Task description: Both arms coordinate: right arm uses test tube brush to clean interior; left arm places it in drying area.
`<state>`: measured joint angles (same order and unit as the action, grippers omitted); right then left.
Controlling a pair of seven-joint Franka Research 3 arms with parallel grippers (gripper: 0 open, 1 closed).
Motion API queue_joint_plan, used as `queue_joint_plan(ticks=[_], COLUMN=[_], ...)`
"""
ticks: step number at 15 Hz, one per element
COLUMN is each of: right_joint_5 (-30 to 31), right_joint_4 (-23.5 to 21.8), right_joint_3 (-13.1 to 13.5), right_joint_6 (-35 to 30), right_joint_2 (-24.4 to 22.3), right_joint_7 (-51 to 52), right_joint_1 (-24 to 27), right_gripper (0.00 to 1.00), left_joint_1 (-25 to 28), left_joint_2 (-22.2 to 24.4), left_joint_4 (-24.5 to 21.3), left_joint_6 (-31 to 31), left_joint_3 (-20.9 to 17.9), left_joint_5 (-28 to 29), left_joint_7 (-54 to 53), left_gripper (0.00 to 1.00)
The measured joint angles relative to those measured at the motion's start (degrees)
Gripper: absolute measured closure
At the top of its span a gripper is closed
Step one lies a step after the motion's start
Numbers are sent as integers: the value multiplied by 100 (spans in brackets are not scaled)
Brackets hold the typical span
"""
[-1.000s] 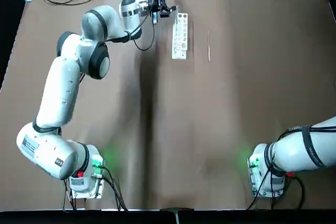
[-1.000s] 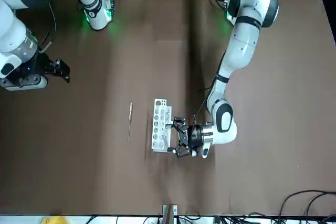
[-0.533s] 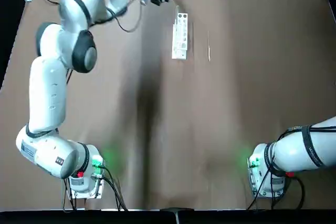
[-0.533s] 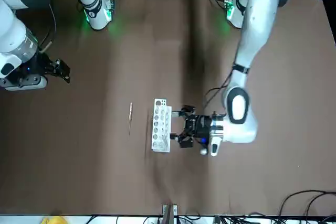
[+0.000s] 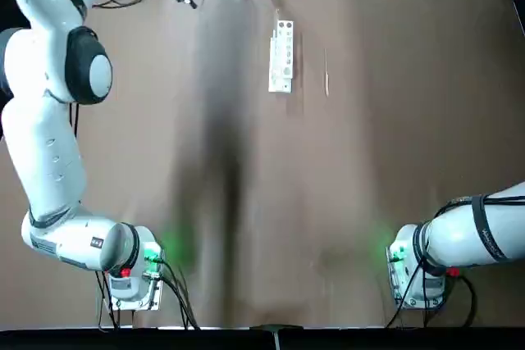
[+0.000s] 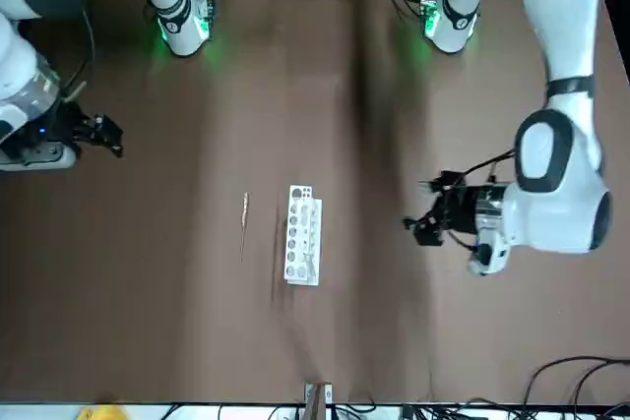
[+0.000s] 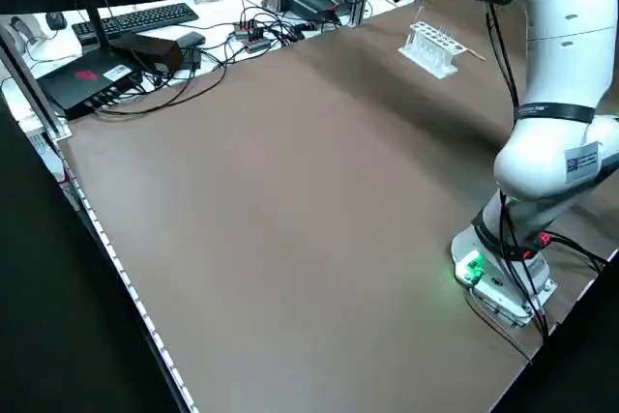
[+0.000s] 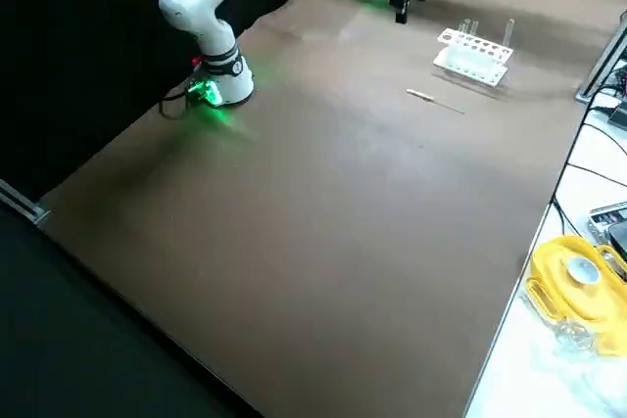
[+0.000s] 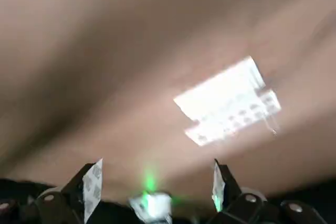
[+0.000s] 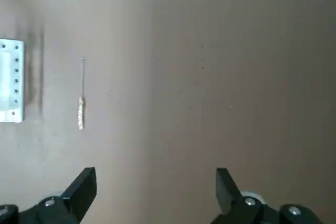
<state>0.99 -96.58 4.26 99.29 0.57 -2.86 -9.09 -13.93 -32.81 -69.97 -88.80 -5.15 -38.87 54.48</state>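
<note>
1. Brown tabletop (image 5: 246, 202), cable clutter (image 7: 232, 45) past its far edge. Clock is read on the top view, from table centre, 12 pointing away from the arm bases.
2. Rack (image 5: 280, 59) sits at 12 o'clock, with clear tubes (image 8: 508, 32) standing in it. Brush (image 5: 326, 75) lies flat at 1 o'clock, just beside the rack, not touching.
3. Left gripper (image 6: 416, 206): at 11 o'clock, fingers (image 9: 92, 188) spread wide, nothing between them, clear of the rack.
4. Right gripper (image 6: 118, 140): out between 1 and 2 o'clock, at the edge of the top view. Its fingers (image 10: 79, 195) are well apart too, holding nothing, with the brush in its wrist camera's sight.
5. Step, my read: no scrubbing in hand. I'm either ahead of the pickup or past the put-back; can't settle which from these views.
6. If cleaning is due, I'd have the left lift a tube and hold it steady, while the right comes over, drops low and closes on the brush handle. Thin stick, so centre it first; a sloppy pinch would roll it.
7. If it's done, I just park both arms without clipping the tubes.
</note>
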Motion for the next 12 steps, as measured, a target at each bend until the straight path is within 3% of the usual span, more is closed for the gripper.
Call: queue_joint_plan(ticks=[3,5,10,12], right_joint_5=[-6,-7,-7,-7], right_joint_4=[0,23,166,186], right_joint_3=[15,8,-30,-29], right_joint_6=[-72,-223,-558,-612], right_joint_2=[0,-4,-20,-29], right_joint_7=[461,537,537,537], right_joint_1=[322,383,362,363], right_gripper=[0,0,0,0], left_joint_1=[19,32,76,153], left_joint_2=[291,516,946,1290], left_joint_4=[-40,-61,-87,-324], left_joint_6=[57,57,54,46], left_joint_3=[3,1,-18,-24], left_joint_5=[1155,1914,2847,2973], left_joint_7=[-602,-1806,-4038,-4580], left_gripper=[0,0,0,0])
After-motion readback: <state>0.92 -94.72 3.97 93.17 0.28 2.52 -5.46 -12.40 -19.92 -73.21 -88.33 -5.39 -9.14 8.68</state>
